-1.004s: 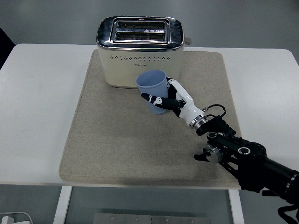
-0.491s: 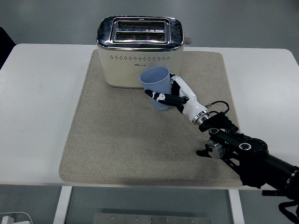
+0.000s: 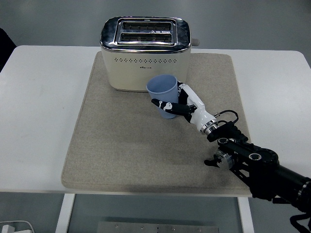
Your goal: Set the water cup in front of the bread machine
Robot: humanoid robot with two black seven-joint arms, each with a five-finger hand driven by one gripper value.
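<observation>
A light blue water cup (image 3: 164,93) stands upright, mouth up, on the beige mat (image 3: 121,141), just in front of the right half of the cream bread machine (image 3: 145,53). My right hand (image 3: 181,103), white with black finger parts, is wrapped around the cup's lower right side, its fingers (image 3: 164,104) curled across the front. Its black arm (image 3: 257,165) comes in from the lower right corner. I cannot tell whether the cup's base touches the mat. The left arm does not show.
The bread machine has a chrome top with two slots and a side lever (image 3: 196,42). The mat covers the middle of the white table (image 3: 39,121). A dark shape (image 3: 5,46) shows at the top left edge.
The hand has carried the cup a little right and then down toward the mat, staying shut on it. The cup now sits lower in front of the bread machine.
</observation>
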